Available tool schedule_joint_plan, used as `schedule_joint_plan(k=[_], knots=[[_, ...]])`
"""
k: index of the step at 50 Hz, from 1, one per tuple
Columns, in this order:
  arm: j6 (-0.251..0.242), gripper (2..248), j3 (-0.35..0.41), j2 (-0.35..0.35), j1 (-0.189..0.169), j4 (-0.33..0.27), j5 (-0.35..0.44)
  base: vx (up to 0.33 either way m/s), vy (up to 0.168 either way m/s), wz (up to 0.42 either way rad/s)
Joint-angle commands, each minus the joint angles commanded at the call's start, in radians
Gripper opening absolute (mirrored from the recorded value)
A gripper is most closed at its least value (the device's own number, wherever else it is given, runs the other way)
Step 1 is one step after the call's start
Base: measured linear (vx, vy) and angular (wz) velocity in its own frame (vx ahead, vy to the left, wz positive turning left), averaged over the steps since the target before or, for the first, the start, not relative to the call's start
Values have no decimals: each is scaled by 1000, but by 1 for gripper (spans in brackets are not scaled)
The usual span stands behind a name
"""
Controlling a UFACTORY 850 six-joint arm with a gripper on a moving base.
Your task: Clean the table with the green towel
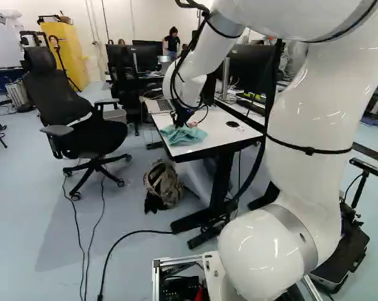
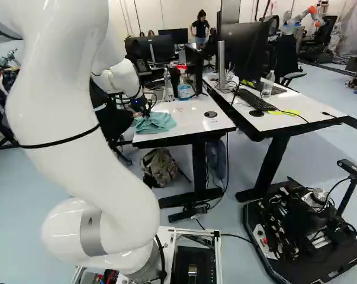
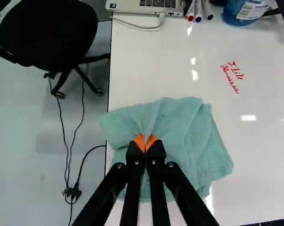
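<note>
Office chair point(image 1: 91, 135), black: beside the left edge of the worktop point(image 3: 165, 66). Green towel point(image 3: 189, 136): at the near left corner, slightly lapping the left edge, spread around the hand point(image 1: 180, 123), mostly rightward. Hand: narrow, pinching a towel fold. Handwriting point(image 3: 232, 76), red: beyond, rightward.

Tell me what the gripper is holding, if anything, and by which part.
The gripper holds the green towel, pinched by a fold inward from its edges; the rest of it lies on the white table.
</note>
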Motion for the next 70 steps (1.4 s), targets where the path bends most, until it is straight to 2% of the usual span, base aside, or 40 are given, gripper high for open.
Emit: schedule_joint_plan(k=[23,38,55,70], knots=[[0,22,18,71,-38,0,0,0,0,0],[0,22,-2,89,-75,0,0,0,0,0],[0,22,-39,94,-121,0,0,0,0,0],[0,22,-83,54,-163,0,0,0,0,0]])
